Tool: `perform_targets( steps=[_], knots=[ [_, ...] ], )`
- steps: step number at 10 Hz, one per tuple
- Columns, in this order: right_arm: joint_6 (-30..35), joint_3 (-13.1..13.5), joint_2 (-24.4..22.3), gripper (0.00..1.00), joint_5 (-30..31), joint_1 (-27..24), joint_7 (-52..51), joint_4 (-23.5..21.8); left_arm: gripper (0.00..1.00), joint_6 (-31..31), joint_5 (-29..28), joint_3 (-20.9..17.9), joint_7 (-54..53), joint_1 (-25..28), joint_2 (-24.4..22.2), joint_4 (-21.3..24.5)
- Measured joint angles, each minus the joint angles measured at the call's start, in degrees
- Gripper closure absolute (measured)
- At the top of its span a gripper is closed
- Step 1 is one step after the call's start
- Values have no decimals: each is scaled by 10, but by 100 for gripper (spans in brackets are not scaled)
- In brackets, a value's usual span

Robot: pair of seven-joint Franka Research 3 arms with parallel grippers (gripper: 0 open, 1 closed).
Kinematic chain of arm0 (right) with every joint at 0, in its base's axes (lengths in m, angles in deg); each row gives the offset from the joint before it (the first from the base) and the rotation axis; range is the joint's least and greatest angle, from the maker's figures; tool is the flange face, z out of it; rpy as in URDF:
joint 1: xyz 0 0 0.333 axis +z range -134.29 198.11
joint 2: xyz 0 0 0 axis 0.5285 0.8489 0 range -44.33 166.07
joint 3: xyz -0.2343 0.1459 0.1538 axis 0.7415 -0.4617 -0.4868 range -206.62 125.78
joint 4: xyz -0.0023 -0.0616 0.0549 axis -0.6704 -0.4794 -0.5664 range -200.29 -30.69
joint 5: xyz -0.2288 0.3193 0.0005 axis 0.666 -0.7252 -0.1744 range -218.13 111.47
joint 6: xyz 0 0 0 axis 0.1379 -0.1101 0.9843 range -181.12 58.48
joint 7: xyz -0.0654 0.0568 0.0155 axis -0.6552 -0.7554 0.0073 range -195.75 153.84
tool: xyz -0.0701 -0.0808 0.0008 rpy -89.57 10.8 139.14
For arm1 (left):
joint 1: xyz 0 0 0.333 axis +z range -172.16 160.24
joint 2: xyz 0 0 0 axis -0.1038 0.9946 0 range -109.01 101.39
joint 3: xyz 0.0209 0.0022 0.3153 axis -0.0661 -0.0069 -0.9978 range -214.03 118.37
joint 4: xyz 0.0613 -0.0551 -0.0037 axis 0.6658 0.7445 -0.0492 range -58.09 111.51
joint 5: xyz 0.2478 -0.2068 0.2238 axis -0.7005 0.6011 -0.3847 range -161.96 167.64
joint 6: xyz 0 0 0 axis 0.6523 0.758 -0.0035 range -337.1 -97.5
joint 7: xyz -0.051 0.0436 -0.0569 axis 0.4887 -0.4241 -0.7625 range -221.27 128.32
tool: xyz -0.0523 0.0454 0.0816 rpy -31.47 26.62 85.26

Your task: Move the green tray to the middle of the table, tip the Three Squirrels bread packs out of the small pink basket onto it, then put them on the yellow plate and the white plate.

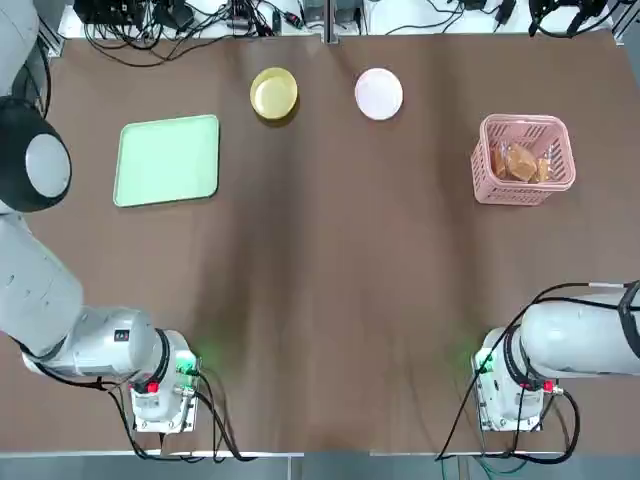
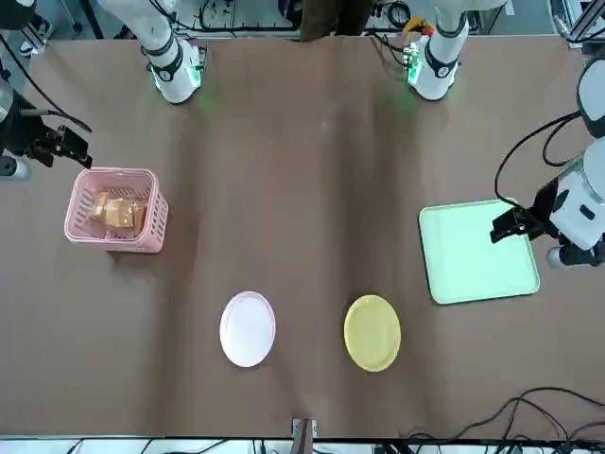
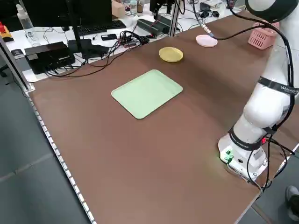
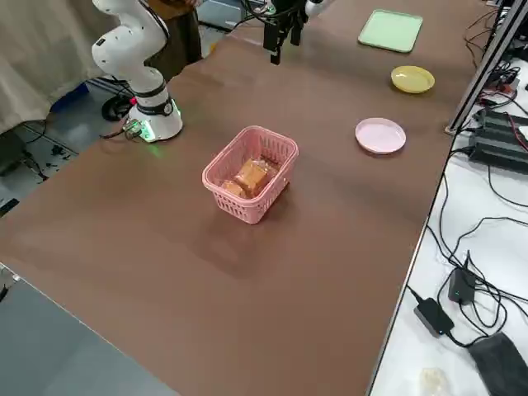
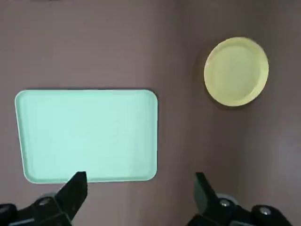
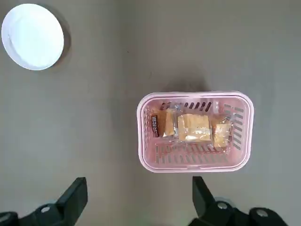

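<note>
1. The green tray (image 1: 167,160) lies flat on the tabletop (image 1: 330,280), far over on the robot's left side, not in the middle.
2. The yellow plate (image 1: 273,94) and the white plate (image 1: 379,93) sit side by side near the far edge, apart from each other, the yellow one nearer the tray. Both are bare.
3. The pink basket (image 1: 523,158) stands upright on the robot's right side, well apart from the white plate.
4. The bread packs (image 6: 193,126) lie inside the basket, bunched together on its floor; the right wrist view shows orange-brown pieces in clear wrappers, but how many there are cannot be told for sure.
5. The left claw (image 5: 138,193) hangs above the near edge of the tray, pointing down, its 2 fingers spread wide and released, grasping nothing. In the front view it shows beside the tray's outer edge.
6. The right claw (image 6: 138,197) hangs above the tabletop just on the near side of the basket, also pointing down, fingers spread wide and released, with nothing between them.
7. Cables and electronics lie on the white surface beyond the far edge of the tabletop.
</note>
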Motion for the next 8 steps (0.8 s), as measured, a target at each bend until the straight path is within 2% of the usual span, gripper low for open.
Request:
perform_targets(
  steps=[2, 3, 4, 5, 8],
  knots=[
    [0, 0, 0, 1, 0, 0, 0, 0, 0, 20, -2, -2, -1, 29, 4, 9],
    [0, 0, 0, 1, 0, 0, 0, 0, 0, 18, -6, -3, -7, 56, 6, 34],
    [0, 0, 0, 1, 0, 0, 0, 0, 0, -13, -12, -4, -22, 84, 10, 72],
    [0, 0, 0, 1, 0, 0, 0, 0, 0, -77, -23, -4, -36, 107, 13, 120],
    [3, 0, 0, 1, 0, 0, 0, 0, 0, -323, -85, -6, -42, 161, 40, 270]
  ],
)
